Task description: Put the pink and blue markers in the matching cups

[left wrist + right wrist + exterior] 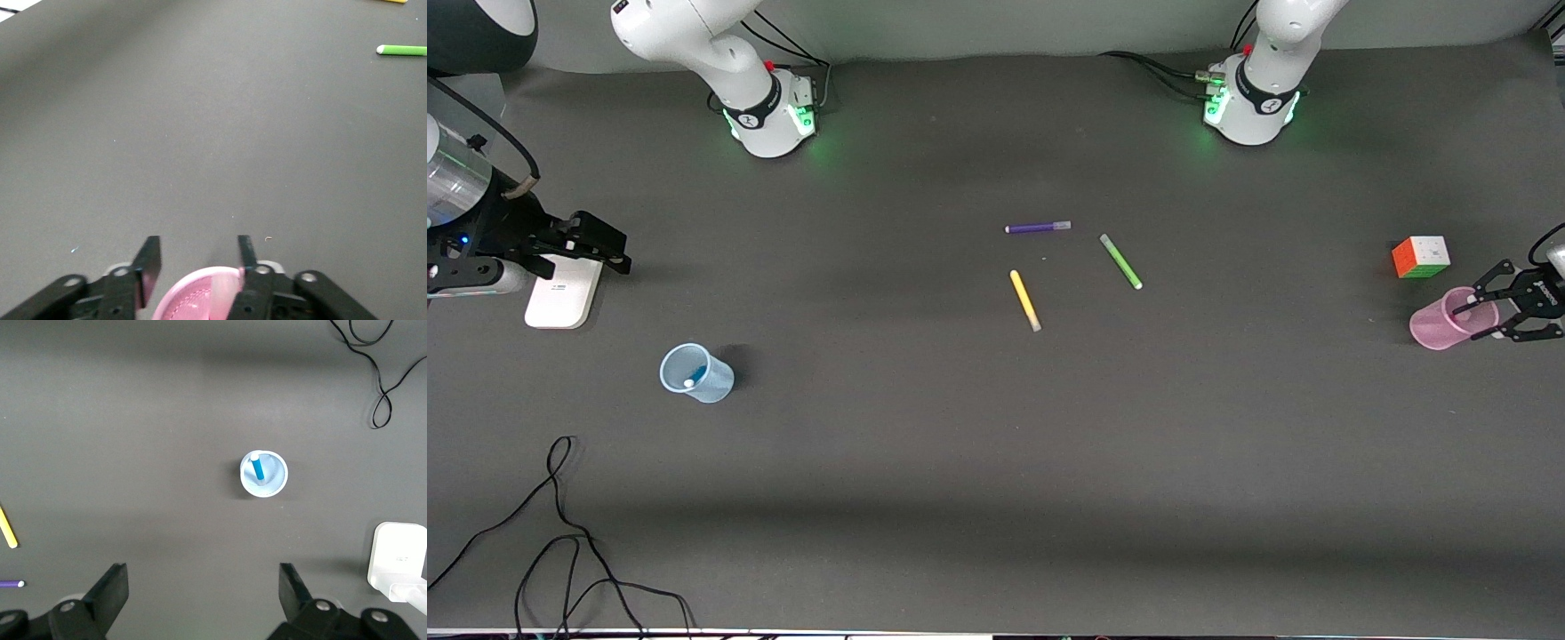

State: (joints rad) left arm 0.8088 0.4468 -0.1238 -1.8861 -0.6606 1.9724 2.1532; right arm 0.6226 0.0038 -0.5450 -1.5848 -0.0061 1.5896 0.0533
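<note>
- I see the blue marker (257, 468) standing in the pale blue cup (696, 372), toward the right arm's end of the table
- My right gripper (600, 247) hangs over a white device (563, 292) there, fingers spread wide, holding nothing
- My left gripper (1507, 300) sits just over the pink cup (1448, 320), fingers parted on either side of its rim, not clamped; the pink marker I cannot make out
- Yellow marker (1024, 300), green marker (1120, 261) and purple marker (1038, 228) lie mid-table; a puzzle cube (1420, 256) sits beside the pink cup
</note>
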